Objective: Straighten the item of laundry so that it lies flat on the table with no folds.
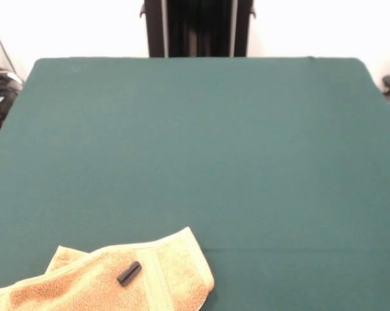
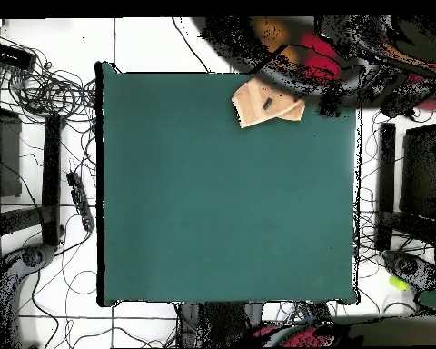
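The item of laundry (image 1: 104,280), a golden-orange towel, lies bunched at the table's near left corner in the front view. Its ribbed band end is folded over and part of it runs off the picture's bottom edge. A small black cylinder (image 1: 129,273) rests on top of it. From overhead the towel (image 2: 254,111) sits at the top edge of the table (image 2: 222,200), right of centre, with the cylinder (image 2: 267,104) on it. The dark green table (image 1: 201,142) is far larger than the towel. The gripper shows in neither view.
Overhead, tangled cables (image 2: 40,86) and black stands (image 2: 51,177) lie on the floor left of the table, and more black gear (image 2: 387,182) stands to its right. A blurred red and dark shape (image 2: 323,65) sits just beyond the table edge by the towel.
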